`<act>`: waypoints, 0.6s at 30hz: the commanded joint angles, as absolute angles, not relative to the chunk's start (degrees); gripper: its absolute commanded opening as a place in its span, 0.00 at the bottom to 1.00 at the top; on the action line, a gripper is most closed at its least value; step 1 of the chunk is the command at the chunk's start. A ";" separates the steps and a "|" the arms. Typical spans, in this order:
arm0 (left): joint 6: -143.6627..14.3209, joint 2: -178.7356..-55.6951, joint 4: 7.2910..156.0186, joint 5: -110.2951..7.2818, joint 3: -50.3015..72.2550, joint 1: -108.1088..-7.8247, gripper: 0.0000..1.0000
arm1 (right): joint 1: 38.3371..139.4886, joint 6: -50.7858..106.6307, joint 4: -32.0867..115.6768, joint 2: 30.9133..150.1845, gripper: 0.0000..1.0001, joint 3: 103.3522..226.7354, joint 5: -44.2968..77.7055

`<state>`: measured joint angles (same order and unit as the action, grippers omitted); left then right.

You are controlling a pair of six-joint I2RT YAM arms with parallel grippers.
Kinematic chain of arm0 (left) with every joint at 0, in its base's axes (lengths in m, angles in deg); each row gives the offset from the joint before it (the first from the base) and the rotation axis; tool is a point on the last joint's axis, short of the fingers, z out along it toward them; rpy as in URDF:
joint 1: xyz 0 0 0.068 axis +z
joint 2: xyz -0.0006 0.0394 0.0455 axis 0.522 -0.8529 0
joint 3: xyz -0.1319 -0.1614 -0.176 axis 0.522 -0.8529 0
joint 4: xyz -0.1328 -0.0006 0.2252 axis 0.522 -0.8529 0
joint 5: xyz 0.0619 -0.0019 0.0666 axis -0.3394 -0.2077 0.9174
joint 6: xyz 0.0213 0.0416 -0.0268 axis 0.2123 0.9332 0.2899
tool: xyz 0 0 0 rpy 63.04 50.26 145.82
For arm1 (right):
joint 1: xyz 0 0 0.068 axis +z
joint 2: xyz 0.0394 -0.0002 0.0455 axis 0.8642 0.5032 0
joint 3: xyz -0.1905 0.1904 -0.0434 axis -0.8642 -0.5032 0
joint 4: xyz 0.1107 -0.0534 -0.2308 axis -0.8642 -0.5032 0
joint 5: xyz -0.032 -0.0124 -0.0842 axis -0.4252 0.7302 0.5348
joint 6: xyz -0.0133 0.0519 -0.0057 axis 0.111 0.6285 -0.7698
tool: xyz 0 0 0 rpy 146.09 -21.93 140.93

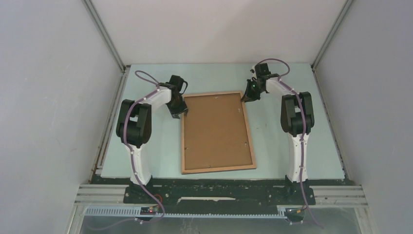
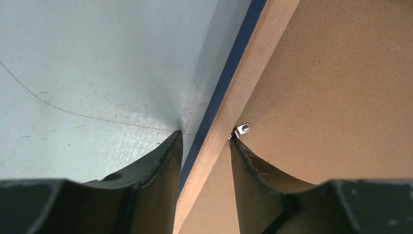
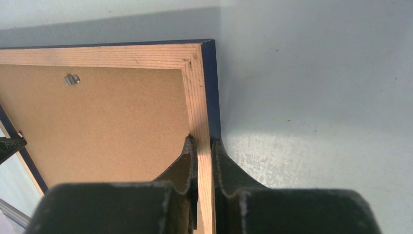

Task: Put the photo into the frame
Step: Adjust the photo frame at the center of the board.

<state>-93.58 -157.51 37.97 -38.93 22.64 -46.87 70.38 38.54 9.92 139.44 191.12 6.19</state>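
One frame (image 1: 249,129) lies flat mid-worktop (image 1: 272,151), wood-brown face up, with one brown backing board (image 1: 216,131) inside its rails and bare surface on every side. Toward the far edge, the left pincer (image 1: 178,112) stands spread astride the left rail. The right pincer (image 1: 247,96) pinches the right rail. Grey walls close three sides.

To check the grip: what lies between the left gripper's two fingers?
A rail of the frame, straddled by the left gripper, as the left wrist view shows.
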 commanded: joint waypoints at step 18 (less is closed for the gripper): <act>-100.01 -152.70 48.04 -29.07 16.52 -45.87 0.19 | 70.55 39.14 9.78 138.67 0.00 189.89 6.55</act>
<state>-97.17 -155.52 44.72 -36.48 19.10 -46.89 70.38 38.56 10.03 139.44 191.03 5.78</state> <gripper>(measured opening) 0.283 0.110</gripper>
